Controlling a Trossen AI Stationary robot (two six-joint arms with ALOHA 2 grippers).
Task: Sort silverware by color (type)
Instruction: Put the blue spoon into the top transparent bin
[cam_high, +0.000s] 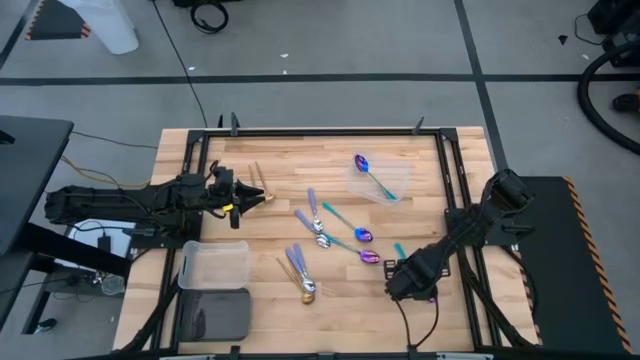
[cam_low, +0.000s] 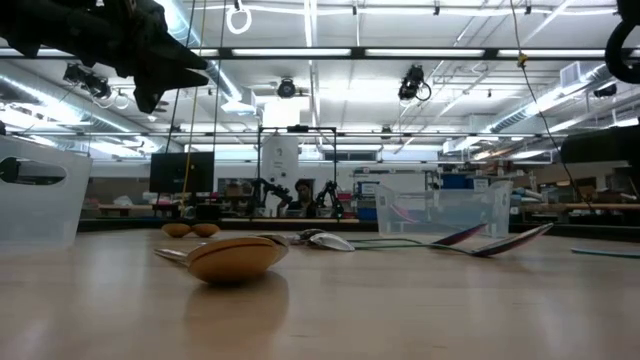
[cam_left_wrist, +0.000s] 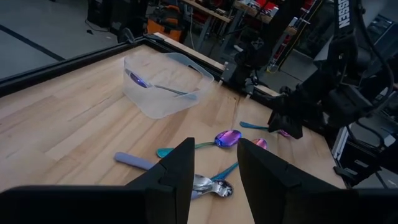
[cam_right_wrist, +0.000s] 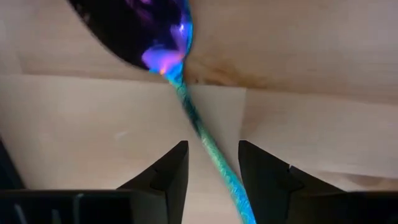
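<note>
the silverware lies scattered over the wooden table, most of it between the two clear containers. taking the clear container near the table's far right corner as landmark: inside it lies one iridescent purple-blue spoon with a teal handle, bowl toward the far edge, its long axis running diagonally. toward the near-left of that container sit lavender-handled silver spoons and two more iridescent spoons, their axes mostly diagonal, bowls pointing to the near right. farther on the same way, a gold spoon and lavender-handled pieces lie close together; in the low view the gold spoon's bowl is nearest the camera. a pair of gold utensils lies well to the left of the container, right beside the left gripper

the left arm stretches in from the left edge, raised and level, with the left gripper pointing toward the landmark container; its fingers stand partly apart with nothing between them

the right arm bends in from the right side, well to the near side of the container, with the right gripper aimed steeply down at the table. its wrist view shows a teal-handled iridescent spoon running lengthwise through the gap between its fingers, bowl pointing away from the gripper; the fingers straddle the handle without visibly touching it
</note>
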